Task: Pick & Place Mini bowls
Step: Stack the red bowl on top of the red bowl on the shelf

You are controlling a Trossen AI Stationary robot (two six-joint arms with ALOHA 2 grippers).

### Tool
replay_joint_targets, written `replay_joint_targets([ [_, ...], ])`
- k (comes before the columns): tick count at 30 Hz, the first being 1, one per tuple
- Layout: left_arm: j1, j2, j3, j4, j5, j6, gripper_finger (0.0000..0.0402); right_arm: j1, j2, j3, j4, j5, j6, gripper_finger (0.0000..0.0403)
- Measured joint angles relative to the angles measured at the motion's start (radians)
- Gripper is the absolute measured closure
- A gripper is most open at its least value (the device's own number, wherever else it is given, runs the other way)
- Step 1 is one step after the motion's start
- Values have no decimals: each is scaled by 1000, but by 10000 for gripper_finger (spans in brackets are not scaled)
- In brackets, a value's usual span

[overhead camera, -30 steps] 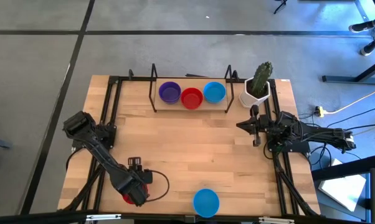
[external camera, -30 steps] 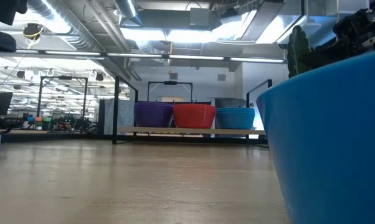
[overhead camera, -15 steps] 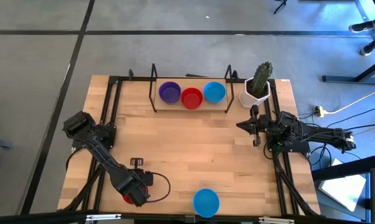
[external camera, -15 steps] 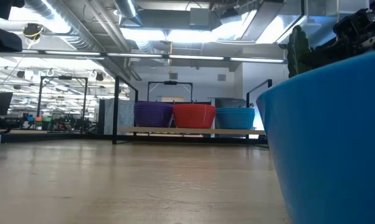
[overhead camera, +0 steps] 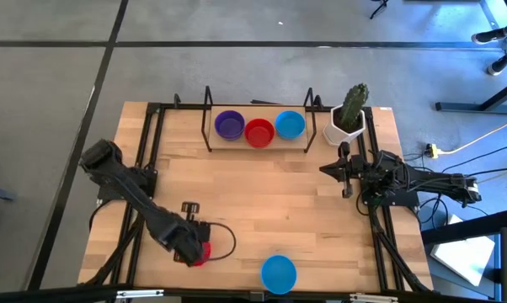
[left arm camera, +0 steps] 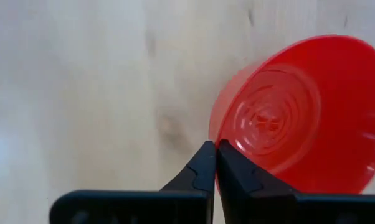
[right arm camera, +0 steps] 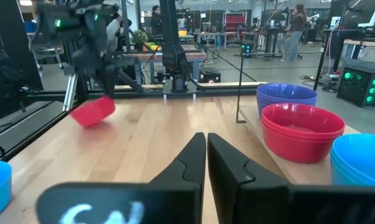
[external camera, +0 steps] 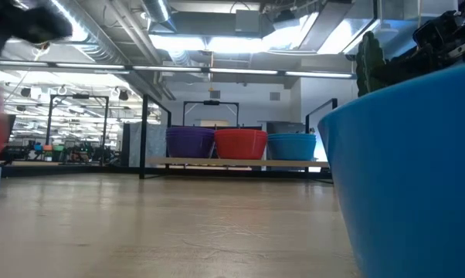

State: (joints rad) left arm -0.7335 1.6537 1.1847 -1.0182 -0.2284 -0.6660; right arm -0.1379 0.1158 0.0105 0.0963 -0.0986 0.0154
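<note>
The left gripper is pinching the rim of a red bowl, its jaws pressed together on the thin edge. The bowl is hanging tilted to one side of the jaws rather than centred under them — open face turned toward the wrist camera, bulk all on one side of the pinch. In the right wrist view it is showing clear of the tabletop, carried at a slant.

The rack with the stacked purple stack, red stack and blue stack is lying well ahead of the jaws, across the tabletop. A loose blue bowl is sitting near the jaws, off to the side. The left arm is the nearer one by far; the right gripper is waiting with jaws shut beside the cactus pot.

Judging from this, the coming move is turning on levelling that off-centre bowl over the red stack.
</note>
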Motion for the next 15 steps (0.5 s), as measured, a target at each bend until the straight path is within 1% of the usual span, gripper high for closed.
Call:
replay_joint_targets([
  [3,7,-107,0,-40,-54,18,398,0,0,0,0,0,0,383],
  [6,10,-222,0,-111,-100,3,398,0,0,0,0,0,-4,383],
  [11,5,-401,0,-194,-221,-23,398,0,0,0,0,0,-17,383],
  [15,-20,-514,0,-266,-313,-74,398,0,0,0,0,0,-19,383],
])
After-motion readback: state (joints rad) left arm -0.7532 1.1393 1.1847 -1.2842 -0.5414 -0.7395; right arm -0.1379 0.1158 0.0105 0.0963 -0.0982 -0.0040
